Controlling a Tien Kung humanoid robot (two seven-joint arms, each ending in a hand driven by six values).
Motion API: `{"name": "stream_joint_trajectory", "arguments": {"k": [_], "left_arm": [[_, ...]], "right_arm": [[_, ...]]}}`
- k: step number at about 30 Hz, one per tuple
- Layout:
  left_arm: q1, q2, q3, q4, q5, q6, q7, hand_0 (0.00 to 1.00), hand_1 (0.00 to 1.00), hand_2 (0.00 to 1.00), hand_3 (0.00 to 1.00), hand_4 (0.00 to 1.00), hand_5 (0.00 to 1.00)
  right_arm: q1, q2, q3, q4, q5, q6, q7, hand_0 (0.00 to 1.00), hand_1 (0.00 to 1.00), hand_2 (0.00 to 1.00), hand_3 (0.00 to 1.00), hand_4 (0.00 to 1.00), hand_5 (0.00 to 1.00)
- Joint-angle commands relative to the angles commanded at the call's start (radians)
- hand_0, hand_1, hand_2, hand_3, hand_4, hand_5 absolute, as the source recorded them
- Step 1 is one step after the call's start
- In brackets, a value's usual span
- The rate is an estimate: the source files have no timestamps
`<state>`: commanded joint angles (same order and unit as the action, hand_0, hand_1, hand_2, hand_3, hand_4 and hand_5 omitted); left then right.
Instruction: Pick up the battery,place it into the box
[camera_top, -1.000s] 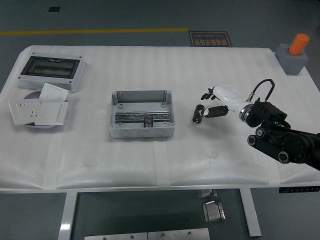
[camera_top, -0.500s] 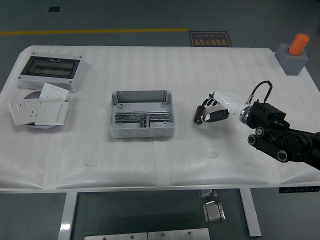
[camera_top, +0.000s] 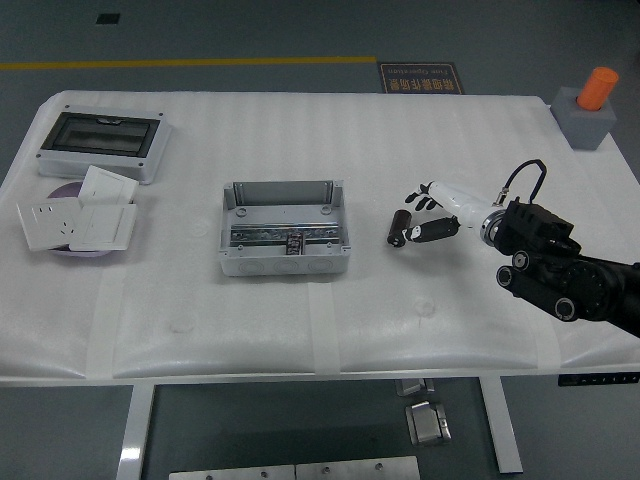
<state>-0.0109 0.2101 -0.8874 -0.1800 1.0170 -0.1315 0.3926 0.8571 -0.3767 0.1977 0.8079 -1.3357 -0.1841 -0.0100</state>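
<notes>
One white foam-covered table (camera_top: 300, 320). One robot arm in view, the right, black, entering from the right edge.

Right hand (camera_top: 425, 215): white shell, black fingers (camera_top: 412, 198). The thumb's tip touches the lower end of one small black cylindrical battery (camera_top: 398, 227), roughly upright, just off or at the table surface; contact with the table cannot be told. Remaining fingers fan out above it.

Battery sits right of the box, apart from it, a clear strip of table between.

One grey open-topped plastic box (camera_top: 284, 227), rectangular, near table centre. Inside: one metal rail running left to right, and one small dark part (camera_top: 296, 242) on that rail near the front wall. What the part is cannot be told.

Far left, back: one grey enclosure with a dark transparent lid (camera_top: 101, 143), lid down.

Left, in front of it: white wall-socket plates (camera_top: 78, 219), three counted, overlapping each other and lying over one purple round disc (camera_top: 66, 192), mostly covered.

Far right corner: one grey block (camera_top: 586, 116) with one orange cylinder (camera_top: 598, 88) standing on it, tilted slightly.

Floor beyond the table: one yellow line (camera_top: 190, 63), one dark placard (camera_top: 421, 77), print too small to read.
</notes>
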Motion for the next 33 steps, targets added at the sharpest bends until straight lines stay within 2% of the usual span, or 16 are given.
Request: {"name": "stream_joint_trajectory", "arguments": {"k": [1,6,7,17,30,31,33], "left_arm": [[0.000,0.000,-0.001,0.000,0.001,0.000,0.000,0.616,0.633,0.484,0.527,0.501,0.151],[0.000,-0.001,-0.003,0.000,0.002,0.000,0.000,0.616,0.633,0.484,0.527,0.501,0.151],[0.000,-0.001,-0.003,0.000,0.002,0.000,0.000,0.617,0.633,0.484,0.529,0.500,0.151],[-0.006,-0.002,0.003,0.000,-0.006,0.001,-0.005,0.617,0.632,0.485,0.530,0.503,0.150],[-0.008,-0.002,0.001,0.000,-0.003,0.002,-0.006,0.617,0.633,0.485,0.529,0.513,0.145],[-0.008,-0.002,0.001,0.000,-0.003,0.002,-0.006,0.617,0.633,0.486,0.530,0.512,0.145],[-0.008,-0.003,0.002,0.000,-0.005,0.002,-0.007,0.617,0.633,0.486,0.530,0.512,0.145]], "right_arm": [[0.000,0.001,-0.003,0.000,0.000,0.001,0.000,0.896,0.753,0.723,0.799,0.998,0.577],[-0.004,-0.001,-0.011,0.011,-0.004,0.002,0.000,0.896,0.753,0.723,0.799,0.998,0.577],[-0.005,-0.002,-0.012,0.015,-0.005,0.002,-0.001,0.902,0.752,0.725,0.803,0.998,0.544],[-0.006,0.002,-0.027,0.018,-0.005,-0.007,-0.003,0.904,0.756,0.725,0.803,0.998,0.550],[-0.009,0.007,-0.037,0.009,-0.009,-0.043,-0.008,0.904,0.756,0.718,0.791,0.998,0.570],[-0.010,0.007,-0.037,0.010,-0.009,-0.046,-0.008,0.895,0.745,0.696,0.763,0.967,0.456],[-0.011,0.008,-0.037,0.010,-0.008,-0.053,-0.007,0.895,0.745,0.696,0.763,0.967,0.456]]}}
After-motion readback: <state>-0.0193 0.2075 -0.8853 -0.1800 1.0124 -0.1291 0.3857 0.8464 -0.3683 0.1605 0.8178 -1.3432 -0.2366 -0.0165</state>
